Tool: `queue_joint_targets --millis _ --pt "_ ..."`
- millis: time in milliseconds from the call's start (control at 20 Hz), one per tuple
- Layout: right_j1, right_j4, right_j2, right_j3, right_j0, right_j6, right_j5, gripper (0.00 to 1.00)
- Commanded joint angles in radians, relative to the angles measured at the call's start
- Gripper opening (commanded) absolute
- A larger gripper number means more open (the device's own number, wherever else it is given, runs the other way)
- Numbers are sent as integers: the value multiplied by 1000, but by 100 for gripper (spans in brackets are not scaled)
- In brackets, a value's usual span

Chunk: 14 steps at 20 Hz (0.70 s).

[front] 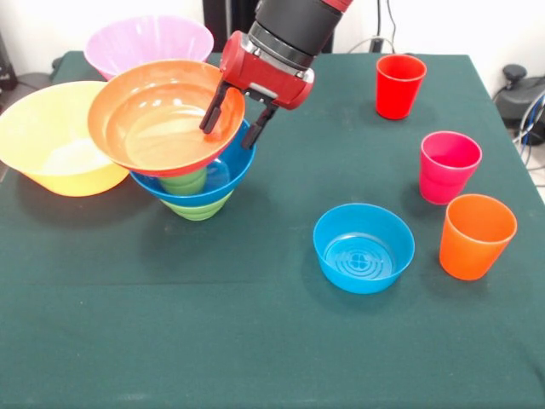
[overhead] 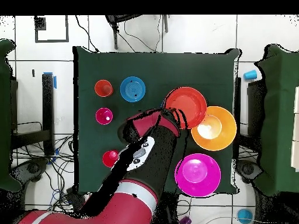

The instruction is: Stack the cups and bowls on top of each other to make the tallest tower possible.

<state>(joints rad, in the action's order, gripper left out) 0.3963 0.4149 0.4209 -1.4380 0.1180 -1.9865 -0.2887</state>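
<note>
The tower stands left of centre: a small green bowl [front: 197,209] at the bottom, the wide blue bowl [front: 223,183] on it, and a light green cup [front: 184,181] inside. The shallow orange-red bowl [front: 162,115] lies tilted on top; it also shows in the overhead view [overhead: 185,106]. My gripper [front: 234,121] is open, one finger inside that bowl's right rim and one outside. The red cup [front: 398,83], magenta-pink cup [front: 448,165], orange cup [front: 476,236] and small translucent blue bowl [front: 364,247] stand apart at the right.
The big yellow-orange bowl [front: 51,141] sits at the left edge, touching the tower. The big pink bowl [front: 149,43] stands behind it. In the overhead view the arm [overhead: 140,169] covers the table's middle.
</note>
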Motion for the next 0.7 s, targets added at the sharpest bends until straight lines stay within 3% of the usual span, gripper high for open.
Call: queue_joint_targets --millis 50,700 --pt "-70 -38 -85 29 16 -141 30 100" --pt "-51 -35 -71 23 31 -130 -4 100"
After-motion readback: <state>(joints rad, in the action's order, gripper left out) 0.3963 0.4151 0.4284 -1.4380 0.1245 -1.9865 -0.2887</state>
